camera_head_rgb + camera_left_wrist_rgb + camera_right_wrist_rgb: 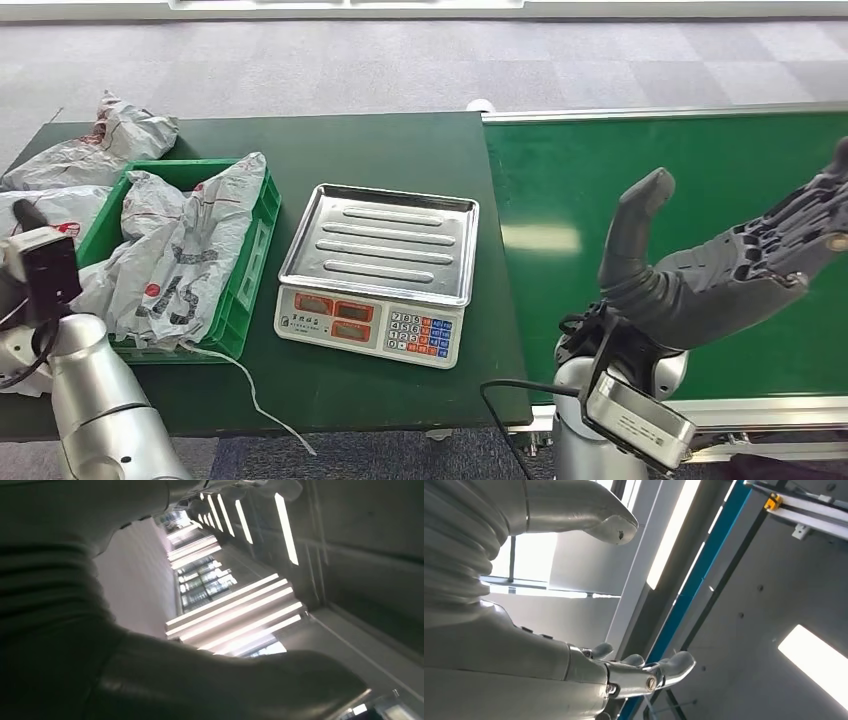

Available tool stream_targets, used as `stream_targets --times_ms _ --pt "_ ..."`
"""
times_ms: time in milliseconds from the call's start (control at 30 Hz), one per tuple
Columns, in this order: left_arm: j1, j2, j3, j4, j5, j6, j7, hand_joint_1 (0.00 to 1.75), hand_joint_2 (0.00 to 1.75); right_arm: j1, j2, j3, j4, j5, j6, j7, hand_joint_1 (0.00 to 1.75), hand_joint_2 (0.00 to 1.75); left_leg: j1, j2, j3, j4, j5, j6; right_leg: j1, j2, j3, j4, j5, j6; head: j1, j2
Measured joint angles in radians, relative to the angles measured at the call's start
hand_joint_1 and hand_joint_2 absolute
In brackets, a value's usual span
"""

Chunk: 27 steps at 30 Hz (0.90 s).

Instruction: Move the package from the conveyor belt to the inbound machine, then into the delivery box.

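Right hand (745, 265), lower right of the head frame: palm up over the green belt (700, 170), thumb raised, fingers spread apart, holding nothing. The right wrist view likewise shows thumb and fingers (674, 665) apart against the ceiling.

Left hand (150, 680): dark and close in the left wrist view; cannot tell whether fingers are apart or together.

Packages (185, 250): grey bags heaped in the green crate (255, 250) at left on the dark bench (400, 150); more bags (100, 145) lie outside it at upper left.

Scale (380, 270), centre frame, just beside the crate: steel tray bare. No package visible on the belt.
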<state>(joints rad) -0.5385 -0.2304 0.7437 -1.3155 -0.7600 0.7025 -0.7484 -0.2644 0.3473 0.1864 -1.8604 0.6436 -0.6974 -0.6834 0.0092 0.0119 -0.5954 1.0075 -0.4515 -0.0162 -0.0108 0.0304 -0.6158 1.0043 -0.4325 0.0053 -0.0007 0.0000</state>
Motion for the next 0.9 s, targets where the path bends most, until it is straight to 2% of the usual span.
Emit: stream_targets --times_ms 100,233,367,433,467,567,667,733,800,900 --pt "0.016 -0.047 0.028 -0.123 0.024 0.001 0.03 0.0 0.0 0.0 0.0 -0.001 0.003 0.003 0.0 0.004 0.0 1.75 0.001 -0.011 -0.002 0.0 0.001 0.0 0.001 -0.011 0.002 0.0 -0.003 0.001 0.0 0.0" --pt "0.046 -0.079 0.005 -0.257 0.106 0.001 0.044 0.0 0.0 0.001 0.0 -0.003 0.004 0.018 0.0 0.019 0.0 1.75 0.001 -0.014 -0.002 0.0 0.001 0.0 0.001 -0.014 0.003 0.0 -0.003 0.001 0.0 0.0" --pt "0.096 -0.099 -0.103 -0.351 0.22 -0.005 0.047 0.0 1.75 0.003 0.0 -0.011 0.004 0.022 0.0 0.027 0.0 1.75 0.0 -0.015 -0.002 0.0 0.001 0.0 0.001 -0.015 0.003 0.0 -0.004 0.001 0.0 0.0" --pt "0.136 -0.102 -0.222 -0.356 0.333 -0.065 0.084 0.0 1.75 0.005 0.0 -0.018 0.004 -0.012 0.0 0.017 0.0 1.75 0.0 -0.017 -0.002 0.0 0.001 0.001 0.0 -0.016 0.004 -0.001 -0.004 0.002 0.0 0.0" --pt "0.158 -0.098 -0.301 -0.35 0.402 -0.133 0.12 0.0 1.75 0.008 0.0 -0.017 0.005 -0.045 0.0 0.009 0.0 1.75 0.0 -0.018 -0.002 0.0 0.001 0.001 0.0 -0.017 0.005 -0.001 -0.004 0.002 0.0 0.0" --pt "0.213 -0.069 -0.512 -0.336 0.576 -0.425 0.194 0.0 1.75 0.014 -0.004 0.017 0.027 -0.167 0.003 -0.003 0.0 1.75 0.0 -0.017 -0.003 0.0 0.001 0.001 0.0 -0.018 0.005 0.0 -0.004 0.003 0.0 0.0" --pt "0.272 -0.043 -0.653 -0.332 0.696 -0.677 0.164 0.0 1.75 0.031 -0.022 0.08 0.052 -0.297 0.049 0.023 0.0 1.75 -0.001 -0.016 -0.002 0.0 0.0 0.001 0.0 -0.016 0.005 0.0 -0.004 0.003 0.0 0.0" --pt "0.316 -0.034 -0.728 -0.332 0.754 -0.799 0.132 0.0 1.75 0.045 -0.037 0.118 0.066 -0.36 0.107 0.041 0.0 1.75 -0.001 -0.017 -0.002 0.0 0.0 0.001 0.0 -0.016 0.005 0.0 -0.004 0.003 0.0 0.0" --pt "0.347 -0.028 -0.781 -0.331 0.777 -0.853 0.116 0.0 1.75 0.053 -0.048 0.141 0.077 -0.384 0.139 0.045 0.0 1.75 -0.001 -0.017 -0.003 0.0 0.0 0.001 0.0 -0.016 0.005 0.0 -0.005 0.003 0.0 0.0" --pt "0.369 -0.021 -0.818 -0.331 0.791 -0.877 0.11 0.0 1.75 0.059 -0.058 0.155 0.087 -0.395 0.157 0.046 0.0 1.75 -0.001 -0.017 -0.003 0.0 0.0 0.001 0.0 -0.017 0.004 0.0 -0.006 0.002 0.0 0.0"
